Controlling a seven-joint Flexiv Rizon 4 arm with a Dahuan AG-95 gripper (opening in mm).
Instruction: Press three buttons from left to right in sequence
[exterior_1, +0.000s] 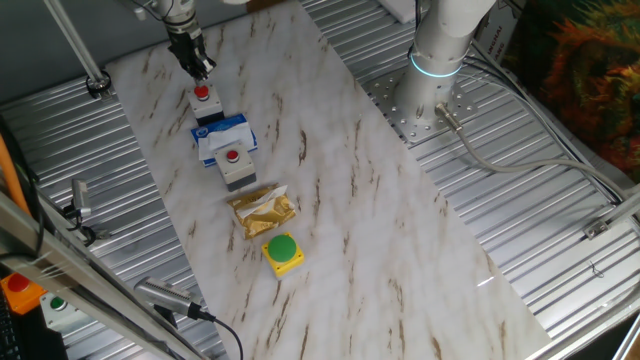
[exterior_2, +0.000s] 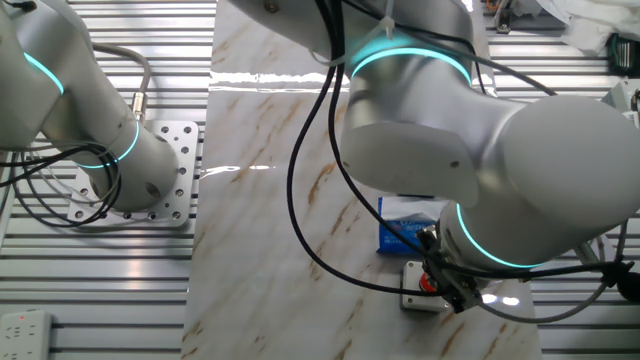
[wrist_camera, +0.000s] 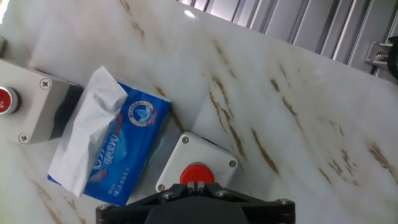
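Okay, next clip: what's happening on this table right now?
A single robot arm has its claw down over the first grey-white button box, the end one of a row. In the hand view the claw sits right at its red cap. Next along the row come a blue tissue pack, a second red-capped box, a gold foil packet and a yellow box with a green dome.

1. You see the arm's large grey joints (exterior_2: 470, 150) filling most of this view, above the marbled surface (exterior_2: 260, 220).
2. You find the hand (exterior_2: 450, 285) low on the right, over a grey-white button box (exterior_2: 415, 292); its red cap (exterior_2: 428, 283) is partly hidden.
3. You see a blue packet (exterior_2: 405, 228) just behind that box.
4. You cannot tell the fingers' state here.
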